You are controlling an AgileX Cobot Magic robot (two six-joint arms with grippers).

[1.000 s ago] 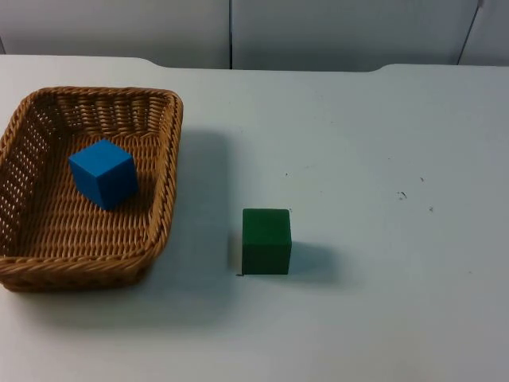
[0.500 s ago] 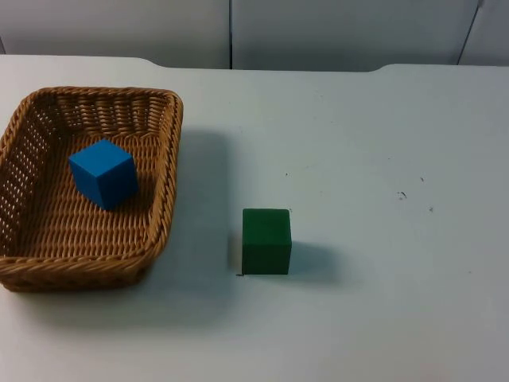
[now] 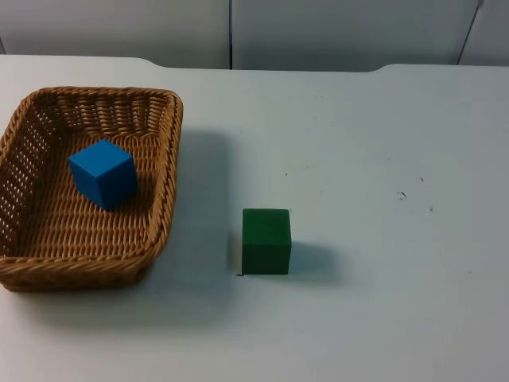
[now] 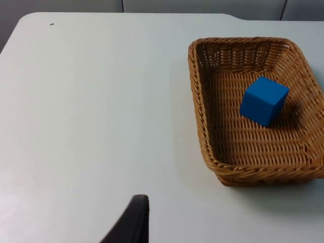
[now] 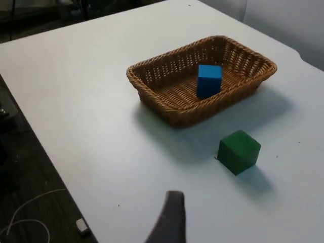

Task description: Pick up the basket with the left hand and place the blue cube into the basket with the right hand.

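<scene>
We see the blue cube [image 3: 102, 173] already inside the wicker basket [image 3: 163, 207], which sits on the table [image 3: 382, 143], green cube [image 3: 266, 240] beside it. Left gripper [image 4: 132, 223] and right gripper [image 5: 169, 217] hang back from it, can't tell how either is set. Basket looks light, stiff; we'd grab its rim

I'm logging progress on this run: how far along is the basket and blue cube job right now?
Done, by the look of it: the blue cube already lies inside the basket, which stands on the table. In hand: nothing; the left gripper and right gripper both wait back from it. Left: apparently nothing. The green cube sits outside, apart from the basket.
</scene>
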